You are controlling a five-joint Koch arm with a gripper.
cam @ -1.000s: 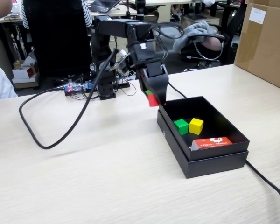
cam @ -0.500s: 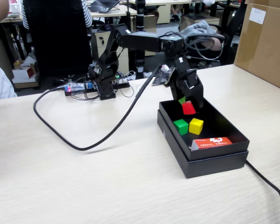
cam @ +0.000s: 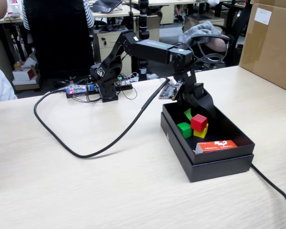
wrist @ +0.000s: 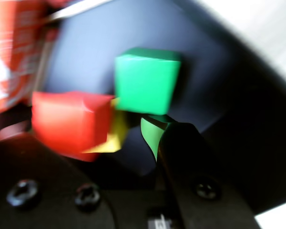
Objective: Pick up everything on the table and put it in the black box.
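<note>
**Red cube loose above the yellow one**

The gripper point(cam: 196, 116) stands open over the black box point(cam: 229, 151), holding nothing. The red cube point(cam: 199, 122) sits free, seemingly atop the yellow cube point(cam: 203, 132), with the green cube point(cam: 184, 129) at its nine o'clock. Risk, as I judge it: a retreating jaw clips the perched cube and knocks it toward the rim.

You can see white print on the orange-red carton point(cam: 216, 145) and a white label on the brown carton point(cam: 262, 15), but neither is readable.
</note>
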